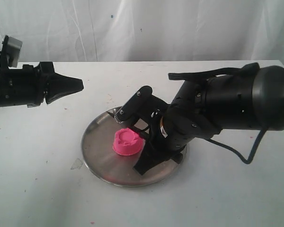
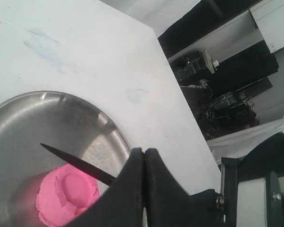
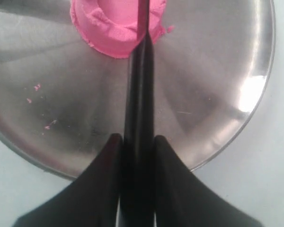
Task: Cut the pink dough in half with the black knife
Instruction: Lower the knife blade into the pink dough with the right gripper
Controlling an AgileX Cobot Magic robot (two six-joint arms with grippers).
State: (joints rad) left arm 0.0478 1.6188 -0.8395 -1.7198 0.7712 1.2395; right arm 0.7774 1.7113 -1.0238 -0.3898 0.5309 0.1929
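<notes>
Your right fingers [image 3: 106, 165] pinch the slim black knife [image 3: 139, 94] by its handle | its blade lies across the round bright pink dough lump [image 1: 128, 142] | exterior view: dough sits mid-frame on the round shiny metal plate [image 1: 92, 156] | your left fingers [image 1: 68, 86] are pressed together, upper left, over the white tabletop [image 1: 38, 165]

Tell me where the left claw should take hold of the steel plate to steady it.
Pinch the thin raised rim of the steel plate at its bare left edge, coming from the left. The left claw is on that side, while the pink dough and black knife in the right claw fill the middle.
</notes>
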